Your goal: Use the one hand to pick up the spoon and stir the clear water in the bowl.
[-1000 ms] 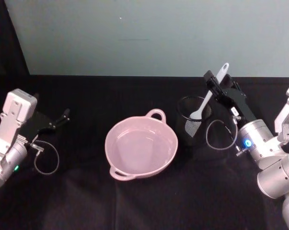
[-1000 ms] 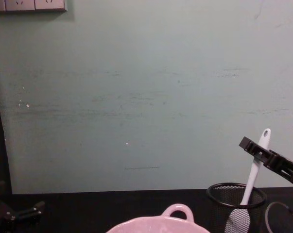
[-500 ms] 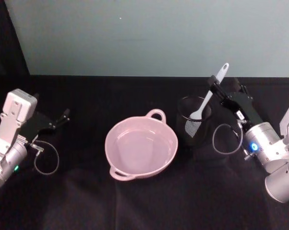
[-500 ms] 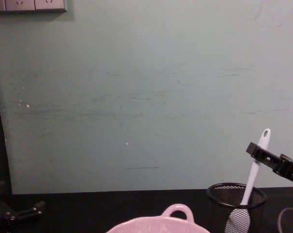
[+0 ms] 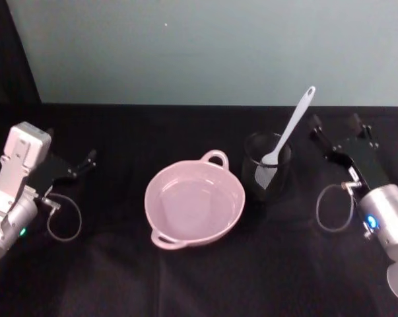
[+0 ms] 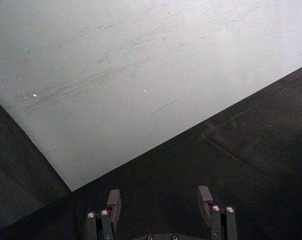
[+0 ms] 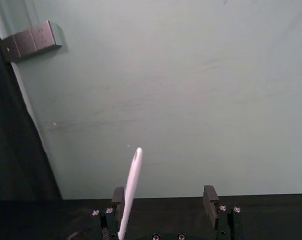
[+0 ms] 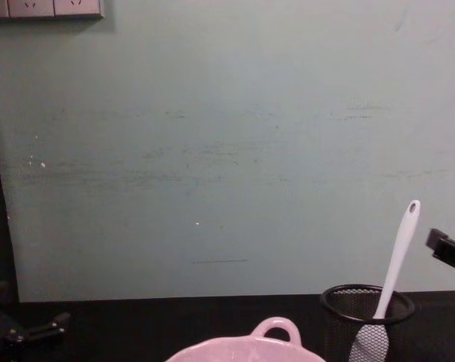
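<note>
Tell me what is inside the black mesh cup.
The spoon stands blade-down in the mesh cup, handle leaning out toward the right hand, which is open and apart from it. The cup's bottom is hidden.

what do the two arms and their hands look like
Both arms are silver-grey cylinders ending in black hands with thin black fingers. The left hand has a boxy white-grey block behind it, a small green light, and a thin looped cable. The right hand has a blue light on its wrist and a similar cable loop.
</note>
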